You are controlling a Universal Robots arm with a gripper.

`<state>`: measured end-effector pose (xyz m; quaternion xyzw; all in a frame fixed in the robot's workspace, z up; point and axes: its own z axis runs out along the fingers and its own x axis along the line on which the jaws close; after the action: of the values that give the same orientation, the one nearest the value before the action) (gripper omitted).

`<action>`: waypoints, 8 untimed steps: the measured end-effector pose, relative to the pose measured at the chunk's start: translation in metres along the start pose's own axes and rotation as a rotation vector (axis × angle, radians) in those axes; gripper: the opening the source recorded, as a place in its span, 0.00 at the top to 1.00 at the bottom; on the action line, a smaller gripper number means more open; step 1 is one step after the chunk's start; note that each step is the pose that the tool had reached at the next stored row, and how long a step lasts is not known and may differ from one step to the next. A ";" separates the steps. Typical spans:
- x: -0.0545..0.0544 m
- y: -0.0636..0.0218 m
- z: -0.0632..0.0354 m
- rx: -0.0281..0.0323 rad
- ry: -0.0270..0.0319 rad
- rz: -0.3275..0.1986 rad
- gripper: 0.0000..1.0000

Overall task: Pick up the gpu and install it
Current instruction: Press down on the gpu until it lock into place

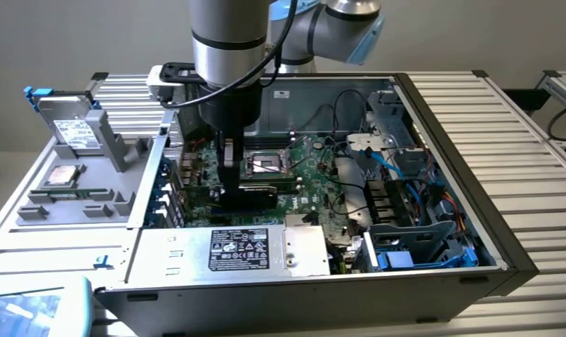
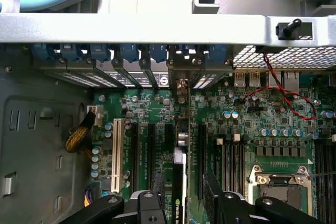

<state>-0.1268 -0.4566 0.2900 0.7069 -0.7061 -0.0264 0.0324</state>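
The gpu (image 2: 178, 169) stands on edge in a slot of the motherboard (image 2: 252, 114). Its silver bracket end reaches the row of rear slot covers (image 2: 131, 74). My gripper (image 2: 182, 186) straddles the card, with one black finger (image 2: 156, 195) on each side and a small gap showing between each finger and the card, so it is open. In the exterior view the gripper (image 1: 232, 179) reaches straight down into the open computer case (image 1: 508, 246), and the gpu (image 1: 255, 198) shows as a dark block just below it, beside the CPU socket (image 1: 264, 165).
A grey fixture tray (image 1: 49, 210) at the exterior view's left holds a metal drive (image 1: 75, 132) and other parts. The power supply (image 1: 255, 249) lies along the case's near wall. Blue cables (image 1: 423, 203) and a drive cage crowd the exterior view's right. A red wire (image 2: 286, 95) crosses the board.
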 end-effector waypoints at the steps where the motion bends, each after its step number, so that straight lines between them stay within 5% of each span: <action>1: 0.000 0.0000 0.0000 0.0000 0.0000 0.000 0.57; 8: 0.000 0.0000 0.0000 0.0000 0.0000 0.000 0.84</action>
<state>-0.1269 -0.4566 0.2900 0.7069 -0.7061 -0.0264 0.0324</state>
